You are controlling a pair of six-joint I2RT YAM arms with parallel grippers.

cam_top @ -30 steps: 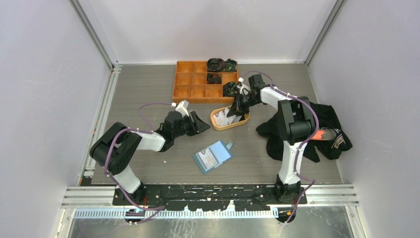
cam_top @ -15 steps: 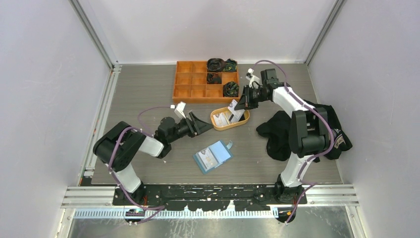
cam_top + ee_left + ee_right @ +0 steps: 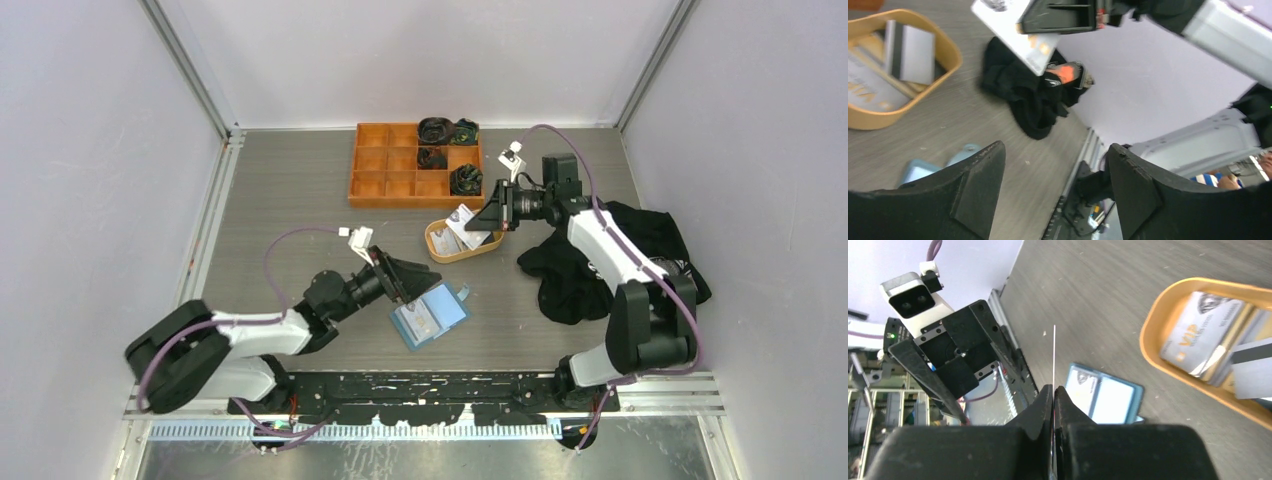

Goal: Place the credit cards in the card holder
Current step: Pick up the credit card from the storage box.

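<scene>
The card holder [image 3: 430, 315] lies open on the table, blue with grey slots; it also shows in the right wrist view [image 3: 1103, 396]. My right gripper [image 3: 497, 212] is shut on a white credit card [image 3: 462, 222] and holds it in the air above the oval tan dish [image 3: 437, 245]. In the right wrist view the card is an edge-on white line [image 3: 1054, 355]. More cards [image 3: 1198, 330] lie in the dish. My left gripper [image 3: 415, 280] is open and empty, just above the holder's back edge. Its camera sees the held card [image 3: 1023, 37] overhead.
An orange compartment tray [image 3: 400, 170] with dark rolled items stands at the back. A black cloth heap [image 3: 570, 270] lies right of the dish under my right arm. White walls close in the table on three sides.
My right gripper has lifted a white card out of the dish and stayed over the dish. My left arm has swung toward the near edge, ending above the open holder's back edge.
</scene>
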